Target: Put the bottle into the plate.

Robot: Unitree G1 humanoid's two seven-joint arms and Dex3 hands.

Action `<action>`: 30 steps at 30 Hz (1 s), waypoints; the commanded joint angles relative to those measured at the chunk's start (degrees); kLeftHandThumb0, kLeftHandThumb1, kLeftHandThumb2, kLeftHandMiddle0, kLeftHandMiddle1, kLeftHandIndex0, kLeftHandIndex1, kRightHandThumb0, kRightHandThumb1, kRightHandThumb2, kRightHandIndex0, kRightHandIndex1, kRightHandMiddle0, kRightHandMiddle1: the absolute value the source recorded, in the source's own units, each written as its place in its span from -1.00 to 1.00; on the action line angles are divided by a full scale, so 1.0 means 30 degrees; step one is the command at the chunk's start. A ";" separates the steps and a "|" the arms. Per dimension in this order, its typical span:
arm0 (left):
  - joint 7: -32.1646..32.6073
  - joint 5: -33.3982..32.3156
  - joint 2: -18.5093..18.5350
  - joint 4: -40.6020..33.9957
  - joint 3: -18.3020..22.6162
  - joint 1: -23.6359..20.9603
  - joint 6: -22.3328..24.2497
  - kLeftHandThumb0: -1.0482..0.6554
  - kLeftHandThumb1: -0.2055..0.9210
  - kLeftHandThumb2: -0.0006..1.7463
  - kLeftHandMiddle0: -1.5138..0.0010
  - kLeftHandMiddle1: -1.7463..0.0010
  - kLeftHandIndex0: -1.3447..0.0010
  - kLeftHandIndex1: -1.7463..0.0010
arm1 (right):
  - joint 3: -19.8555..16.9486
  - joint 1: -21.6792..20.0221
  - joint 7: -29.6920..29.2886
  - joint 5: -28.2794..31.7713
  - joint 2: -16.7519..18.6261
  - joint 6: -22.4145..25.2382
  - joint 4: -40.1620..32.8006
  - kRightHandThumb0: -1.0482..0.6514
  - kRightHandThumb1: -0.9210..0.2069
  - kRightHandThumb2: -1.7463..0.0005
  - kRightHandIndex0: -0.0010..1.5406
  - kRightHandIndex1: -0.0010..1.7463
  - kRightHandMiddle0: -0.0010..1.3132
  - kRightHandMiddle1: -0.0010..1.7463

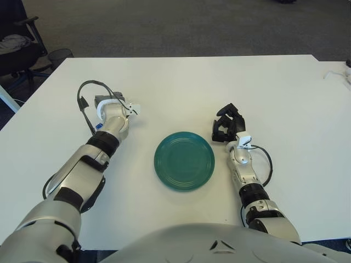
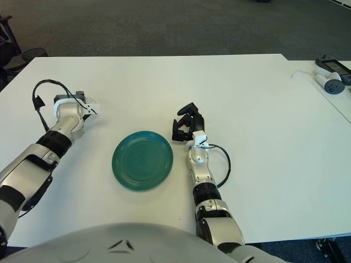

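A teal plate (image 1: 184, 160) lies on the white table (image 1: 192, 82) in front of me, with nothing on it. No bottle shows in either view. My right hand (image 1: 227, 125) is just right of the plate's upper rim, its black fingers (image 1: 221, 131) loosely relaxed and holding nothing. My left hand (image 1: 111, 105) shows to the upper left of the plate, about a hand's width from its rim, with a black cable looped beside the wrist.
A black office chair (image 1: 19, 46) stands off the table's far left corner. White and grey controllers (image 2: 329, 76) lie on a second table at the far right. The table's front edge runs close to my body.
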 commanded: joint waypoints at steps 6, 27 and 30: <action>0.2260 -0.1519 -0.1611 0.3338 0.0001 -0.0032 -0.0204 -1.00 1.00 0.42 0.48 0.91 0.97 0.99 | -0.0313 0.2239 0.0162 0.0347 -0.0185 0.2131 0.2165 0.23 0.47 -0.82 0.02 1.00 -0.17 1.00; 0.4025 -0.4200 -0.3030 0.7937 0.0492 -0.1618 -0.0609 -1.00 1.00 0.35 0.25 0.91 0.98 0.99 | -0.0427 0.2322 -0.0564 0.0096 -0.0236 0.2145 0.2139 0.23 0.43 -0.78 -0.01 1.00 -0.20 1.00; 0.4382 -0.4517 -0.3029 0.8044 0.0588 -0.1615 -0.0773 -1.00 1.00 0.34 0.20 0.89 0.98 0.99 | -0.0410 0.2298 -0.0610 0.0137 -0.0233 0.2244 0.2163 0.23 0.46 -0.81 0.01 1.00 -0.18 1.00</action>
